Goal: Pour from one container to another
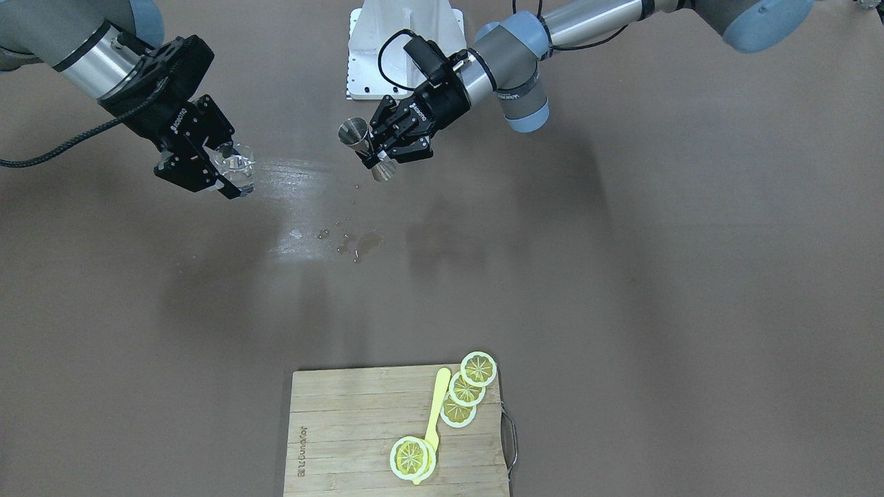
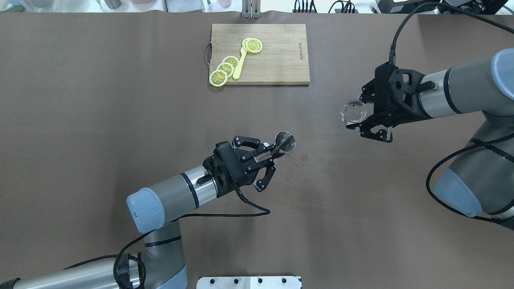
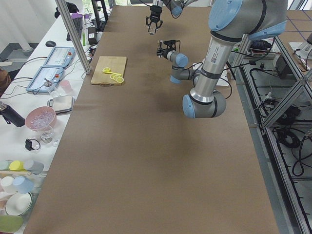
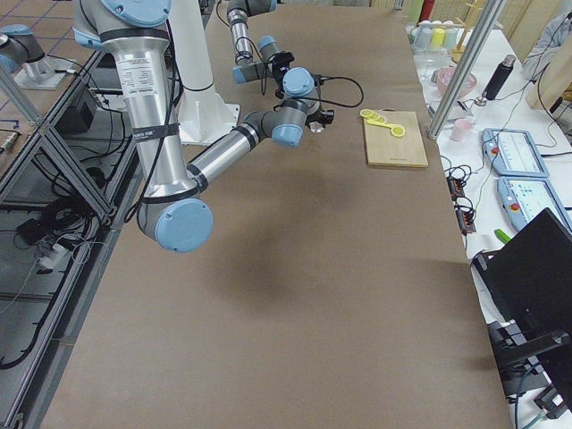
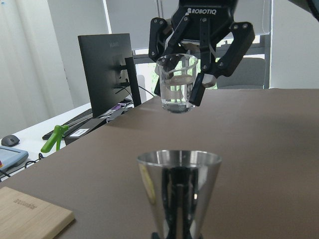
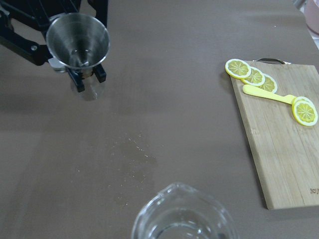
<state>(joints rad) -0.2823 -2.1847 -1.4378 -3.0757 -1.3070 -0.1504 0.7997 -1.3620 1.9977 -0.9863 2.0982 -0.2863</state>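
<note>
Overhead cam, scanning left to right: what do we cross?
lemon slices → jigger → wet spot → glass

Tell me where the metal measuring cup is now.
In the overhead view the metal measuring cup is near the table's middle, gripped upright by the left tool, spilled drops beside it; the glass cup in the right tool is farther right.

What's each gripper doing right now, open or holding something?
Left gripper: closed, holding the steel jigger.
Right gripper: closed, holding the small glass beaker.
</note>
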